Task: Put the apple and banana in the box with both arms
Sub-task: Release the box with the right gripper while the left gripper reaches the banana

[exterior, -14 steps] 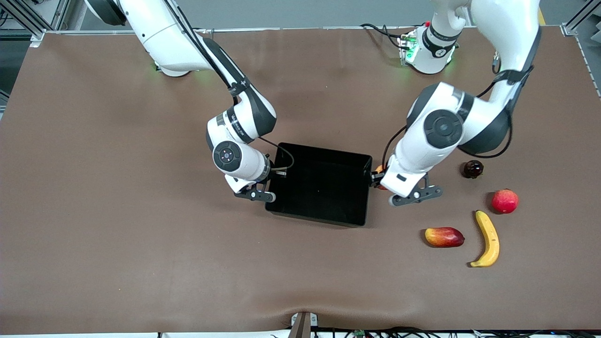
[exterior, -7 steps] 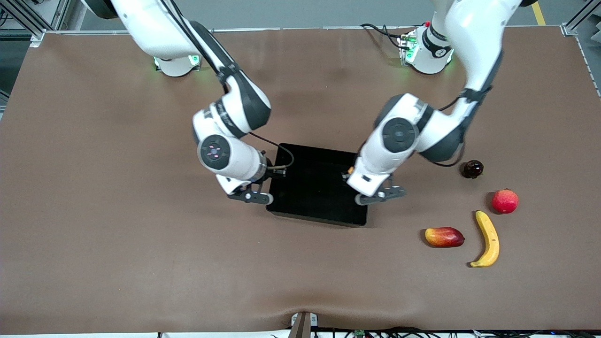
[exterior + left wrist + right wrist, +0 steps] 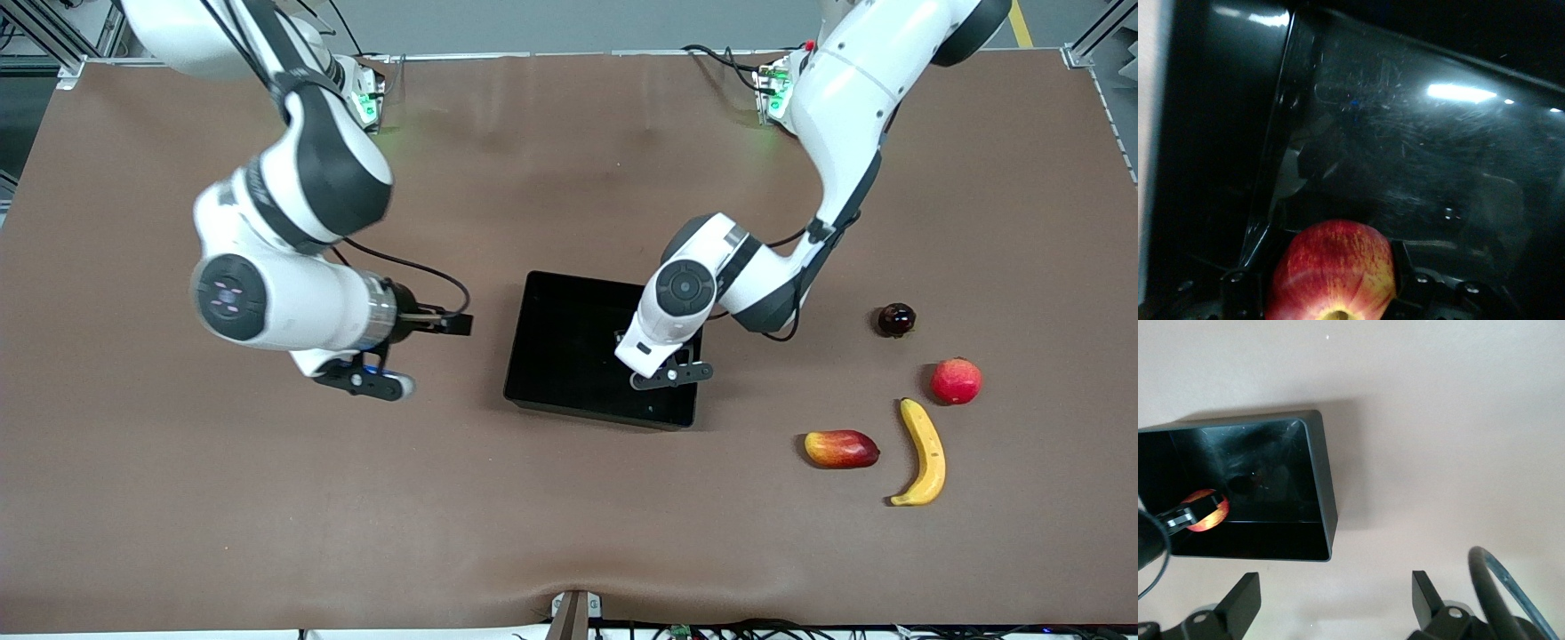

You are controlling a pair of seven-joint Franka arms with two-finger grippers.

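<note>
The brown table (image 3: pixel 267 498) bears the box (image 3: pixel 560 347), banana (image 3: pixel 925 449) and three fruits.

The box (image 3: pixel 569 347) sits mid-table; the left gripper (image 3: pixel 669 375) hangs over its inside, holding the apple (image 3: pixel 1333 270). The banana (image 3: pixel 925 452) lies toward the left arm's end, nearer the front camera; the right gripper (image 3: pixel 366 382) is over bare table beside the box.

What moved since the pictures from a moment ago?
The left gripper carried the apple from beside the box to over its inside, fingers still shut on it. The right gripper let go of the box's edge, opened its fingers and pulled away toward the right arm's end of the table. The banana, the other three fruits and the box stayed put.
</note>
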